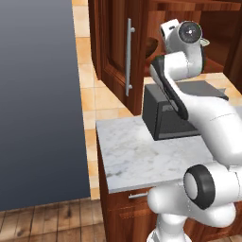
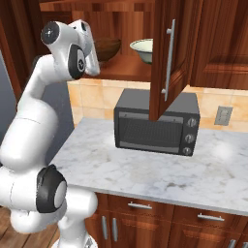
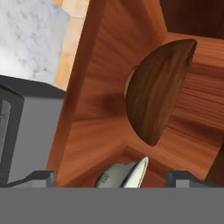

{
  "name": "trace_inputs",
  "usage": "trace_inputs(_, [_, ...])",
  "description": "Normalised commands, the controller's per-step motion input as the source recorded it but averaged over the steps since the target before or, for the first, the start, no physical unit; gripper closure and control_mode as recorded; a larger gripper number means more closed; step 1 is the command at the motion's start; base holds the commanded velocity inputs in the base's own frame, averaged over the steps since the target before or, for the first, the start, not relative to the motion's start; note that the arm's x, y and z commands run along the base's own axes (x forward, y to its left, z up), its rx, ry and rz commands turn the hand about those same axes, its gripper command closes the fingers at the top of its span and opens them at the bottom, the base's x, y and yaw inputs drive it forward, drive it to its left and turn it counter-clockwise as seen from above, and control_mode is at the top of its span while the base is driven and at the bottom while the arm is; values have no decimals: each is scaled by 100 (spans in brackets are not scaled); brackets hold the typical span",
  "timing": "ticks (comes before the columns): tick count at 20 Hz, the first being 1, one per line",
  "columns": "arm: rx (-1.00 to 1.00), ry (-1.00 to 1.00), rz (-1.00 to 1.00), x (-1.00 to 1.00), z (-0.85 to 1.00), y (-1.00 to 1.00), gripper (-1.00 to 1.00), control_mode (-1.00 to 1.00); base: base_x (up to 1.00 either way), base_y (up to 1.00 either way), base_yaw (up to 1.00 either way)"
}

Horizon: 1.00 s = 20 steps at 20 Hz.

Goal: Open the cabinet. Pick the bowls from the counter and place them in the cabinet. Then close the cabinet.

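Observation:
The cabinet [image 2: 121, 68] stands open, its right door [image 2: 169, 58] swung out over the microwave and its left door [image 1: 116, 47] swung out too. Both bowls sit on its shelf: the dark wood-look one [image 2: 109, 48] to the left, the pale cream-green one [image 2: 143, 50] to its right. My gripper [image 3: 112, 177] is up at the shelf's left end, open, holding nothing. In the rolled hand view the brown bowl [image 3: 159, 89] is in the middle and the cream bowl's rim [image 3: 124, 175] shows low between the finger tips [image 3: 41, 177], apart from them.
A dark grey microwave [image 2: 155, 128] stands on the marble counter [image 2: 145, 174] right under the cabinet. The right door's edge hangs in front of it. A tall grey fridge side [image 1: 38, 104] bounds the left. Drawers [image 2: 140, 206] lie below the counter.

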Motion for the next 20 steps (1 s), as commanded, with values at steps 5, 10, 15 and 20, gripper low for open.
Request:
trace_inputs(5, [0, -5, 0, -100, 0, -4, -100, -100, 0, 0, 0])
trace_inputs(10, [0, 0, 0, -100, 0, 0, -100, -100, 0, 0, 0])
trace_inputs(15, [-16, 0, 0, -100, -6, 6, -100, -100, 0, 0, 0])
trace_inputs(20, [-32, -7, 6, -100, -14, 25, -100, -100, 0, 0, 0])
